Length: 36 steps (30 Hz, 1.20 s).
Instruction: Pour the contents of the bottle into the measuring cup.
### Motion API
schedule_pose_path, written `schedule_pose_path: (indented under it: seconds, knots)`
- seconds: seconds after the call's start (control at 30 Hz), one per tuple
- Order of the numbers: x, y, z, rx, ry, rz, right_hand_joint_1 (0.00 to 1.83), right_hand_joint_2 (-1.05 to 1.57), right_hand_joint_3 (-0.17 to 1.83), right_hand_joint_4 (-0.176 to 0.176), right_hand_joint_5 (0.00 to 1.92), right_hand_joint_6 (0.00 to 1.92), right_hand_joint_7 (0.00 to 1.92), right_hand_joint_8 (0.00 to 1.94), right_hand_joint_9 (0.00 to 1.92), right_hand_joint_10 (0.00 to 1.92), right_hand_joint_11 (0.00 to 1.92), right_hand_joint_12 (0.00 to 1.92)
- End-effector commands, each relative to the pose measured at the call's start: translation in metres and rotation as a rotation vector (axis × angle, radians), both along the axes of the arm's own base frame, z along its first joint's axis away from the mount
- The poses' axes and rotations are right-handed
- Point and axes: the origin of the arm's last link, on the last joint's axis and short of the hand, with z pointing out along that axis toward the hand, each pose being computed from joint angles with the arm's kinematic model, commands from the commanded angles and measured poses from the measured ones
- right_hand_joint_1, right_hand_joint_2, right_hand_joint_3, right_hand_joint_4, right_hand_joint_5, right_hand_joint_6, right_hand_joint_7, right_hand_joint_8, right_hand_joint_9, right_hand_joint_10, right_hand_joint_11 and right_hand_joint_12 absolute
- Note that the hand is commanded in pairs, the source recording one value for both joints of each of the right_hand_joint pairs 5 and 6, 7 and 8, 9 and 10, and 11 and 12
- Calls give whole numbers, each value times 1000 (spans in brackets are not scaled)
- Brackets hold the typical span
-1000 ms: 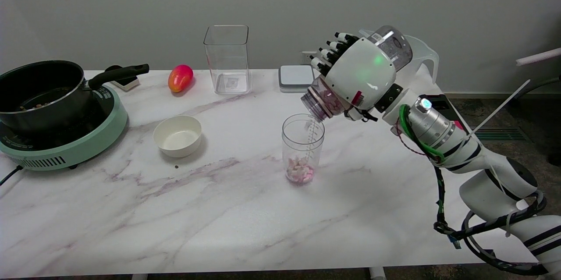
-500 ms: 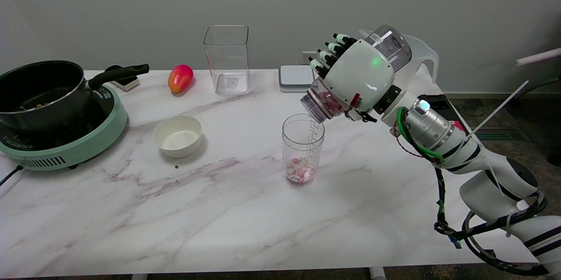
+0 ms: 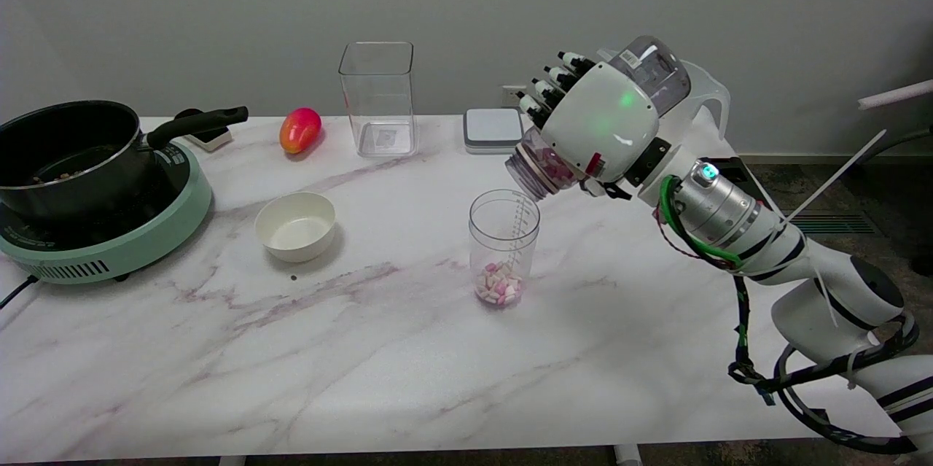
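Observation:
My right hand (image 3: 601, 119) grips a clear bottle (image 3: 538, 167), tilted with its open mouth pointing down and left. Pink and white pieces sit inside the neck near the mouth. The bottle's base sticks out above the hand at the upper right. Just below and left of the mouth stands the clear measuring cup (image 3: 504, 247), upright on the marble table (image 3: 364, 349). A small heap of pink and white pieces lies in the cup's bottom. The bottle's mouth hangs a little above the cup's right rim, apart from it.
A white bowl (image 3: 295, 225) sits left of the cup. A black pot (image 3: 69, 152) stands on a green cooker (image 3: 109, 247) at far left. At the back are a mango (image 3: 299, 130), a tall clear container (image 3: 377, 98), a small scale (image 3: 492, 129) and a clear jug (image 3: 711, 98).
The hand has held the bottle almost still, near the cup's rim. The pieces in the cup have settled.

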Motion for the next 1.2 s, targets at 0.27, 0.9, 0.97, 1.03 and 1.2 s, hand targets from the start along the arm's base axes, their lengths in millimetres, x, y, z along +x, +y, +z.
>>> schedule_pose_path:
  seconds: [0.27,0.9,0.97,1.03,1.2]
  knots:
    - [0,0,0,-5,41,10,1285,1397,272,0,1876,1876,1826,1826,1377,1377,1284,1284]
    - [-7,4,-20,53,47,3,1254,1477,260,0,1903,1903,1848,1848,1392,1392,1301,1301]
    - [-7,4,-19,50,51,6,1256,1478,260,0,1904,1904,1848,1848,1392,1392,1302,1302]
    - [-7,4,-19,51,57,9,1255,1479,259,0,1905,1905,1848,1848,1393,1393,1302,1302]
    - [-7,3,-18,44,76,16,1253,1482,259,0,1910,1910,1849,1849,1395,1395,1303,1303]
